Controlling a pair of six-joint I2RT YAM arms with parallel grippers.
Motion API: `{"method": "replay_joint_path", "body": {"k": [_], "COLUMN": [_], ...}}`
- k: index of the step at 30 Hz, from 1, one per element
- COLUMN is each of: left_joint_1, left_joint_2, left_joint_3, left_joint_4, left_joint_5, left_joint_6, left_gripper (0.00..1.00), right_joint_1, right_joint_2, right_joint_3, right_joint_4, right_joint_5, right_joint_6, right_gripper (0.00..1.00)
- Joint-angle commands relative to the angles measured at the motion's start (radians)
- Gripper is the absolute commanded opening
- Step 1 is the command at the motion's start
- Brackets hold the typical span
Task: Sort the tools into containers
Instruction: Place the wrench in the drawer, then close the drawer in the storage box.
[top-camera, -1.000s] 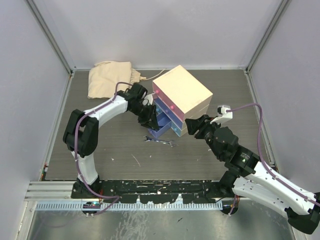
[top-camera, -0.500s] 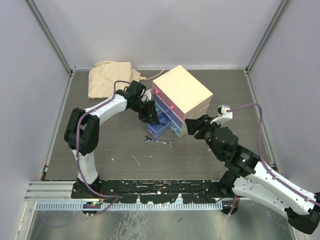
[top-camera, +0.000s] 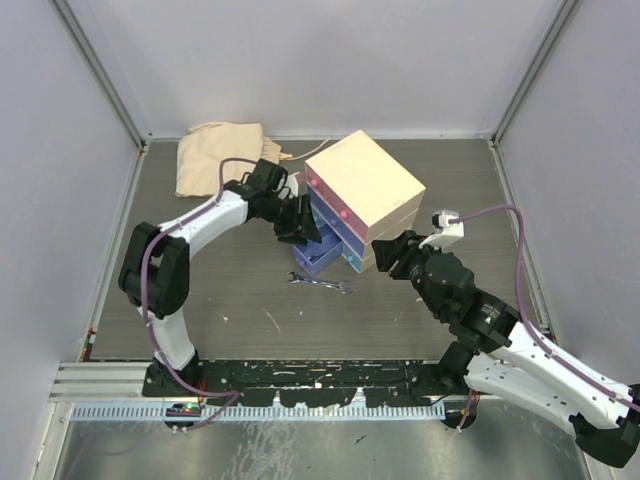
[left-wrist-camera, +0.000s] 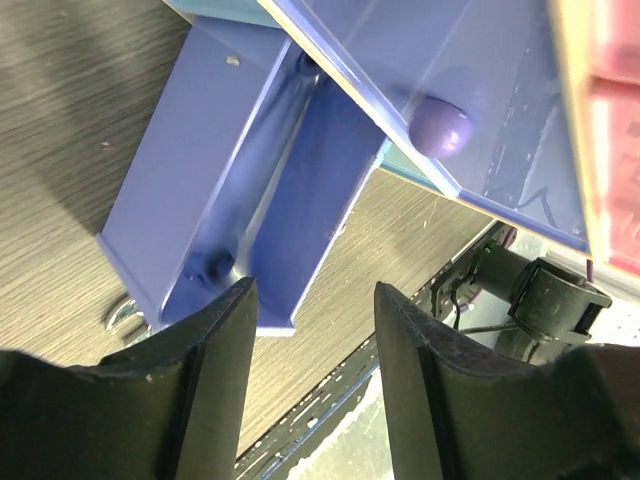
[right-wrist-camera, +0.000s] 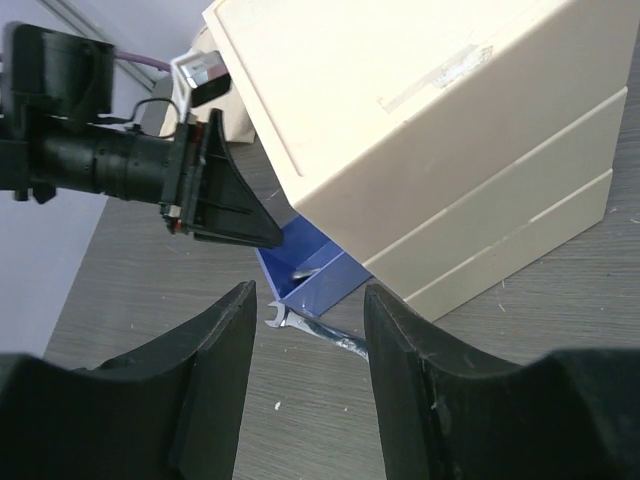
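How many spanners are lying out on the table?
1: a silver spanner on the table, just in front of the open blue drawer. Others may be hidden inside the chest.

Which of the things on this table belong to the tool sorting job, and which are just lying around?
Part of the job:
- cream chest of drawers
- pulled-out blue drawer at its base
- silver spanner, lying just in front of that drawer

Just lying about:
- beige cloth, bunched in the far left corner

Spanner (left-wrist-camera: 121, 313) mostly behind blue drawer (left-wrist-camera: 180, 190) corner, L wrist view.
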Motion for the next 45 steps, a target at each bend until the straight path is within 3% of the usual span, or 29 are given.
{"method": "replay_joint_path", "body": {"k": [1,7,14,20,26,34,45], "left_joint_1": [0.028,0.042,0.042,0.038,-0.018,-0.074,-0.077], "left_joint_2": [-0.155,-0.291,-0.422,-0.501,-0.492,-0.475,-0.516], "left_joint_3": [-0.021,-0.111,-0.306,-0.553,-0.671,-0.742,-0.826], "left_joint_4": [0.014,0.023,0.169,0.502,0.727,0.815,0.863], "left_joint_5": [-0.091,-0.185,-0.236,-0.228,-0.291,-0.397,-0.438], "left_joint_6": [0.030,0.070,0.009,-0.206,-0.344,-0.412,-0.410], "left_gripper": [0.52,0.54,0.54,0.54,0.54,0.54,0.46], "right_joint_1": [-0.003,-0.003,-0.057,-0.293,-0.491,-0.681,-0.700], "right_joint_2": [0.013,0.045,0.222,0.402,0.568,0.784,0.922], "right_joint_3": [0.081,0.123,0.318,0.498,0.649,0.783,0.852], "right_joint_4": [0.008,-0.004,-0.083,-0.107,-0.089,-0.081,-0.089], "right_joint_5": [0.042,0.060,0.008,-0.255,-0.480,-0.680,-0.752], "right_joint_6": [-0.050,-0.106,-0.240,-0.329,-0.357,-0.363,-0.380], "right_gripper": [0.53,0.53,0.54,0.57,0.60,0.62,0.60]}}
